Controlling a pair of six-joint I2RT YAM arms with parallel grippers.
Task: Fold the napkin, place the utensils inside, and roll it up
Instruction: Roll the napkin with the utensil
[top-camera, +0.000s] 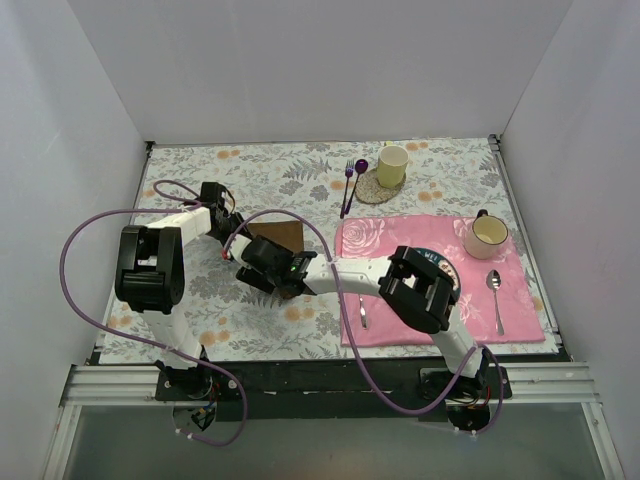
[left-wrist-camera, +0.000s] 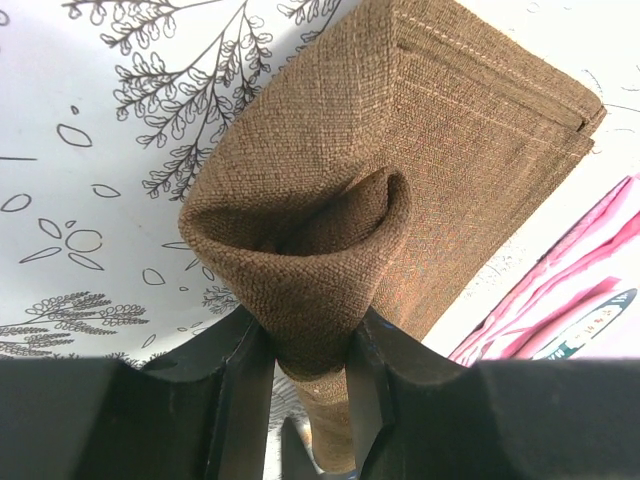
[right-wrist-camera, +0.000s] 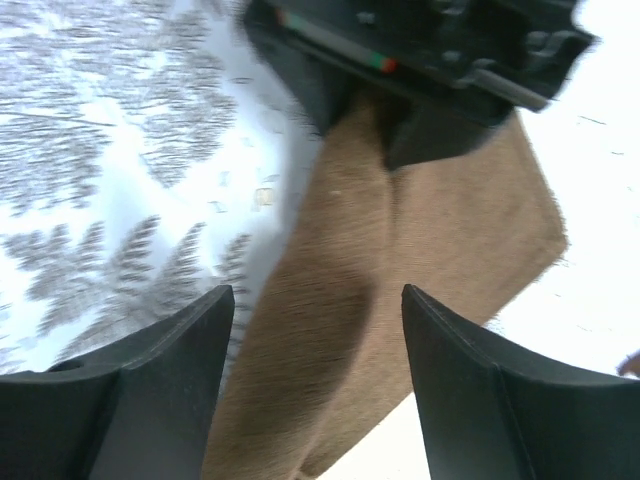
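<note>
Bench (top-camera: 200, 300): a leaf-and-flower printed cloth is covering it, and white walls are closing it in on three sides.
Napkin (left-wrist-camera: 470, 140): the brown cloth is lying folded in layers near the middle of the bench, just left of the pink placemat (top-camera: 440, 310); one end is bunching up into a curled loop.
Left tool (left-wrist-camera: 305, 345): it is clamping that curled end of the napkin between its two black fingers (left-wrist-camera: 240, 390).
Right tool (right-wrist-camera: 318, 295): its jaws are standing wide apart above the napkin, facing the left tool, and the napkin is lying between them; the view is blurring, so I cannot tell whether they are touching the cloth.
Silver spoon (top-camera: 495, 293): it is lying on the right part of the placemat, near the cream mug (top-camera: 487, 237).
Purple fork and spoon (top-camera: 347, 190): they are lying side by side on the far part of the bench, just left of the yellow cup (top-camera: 392, 165).
</note>
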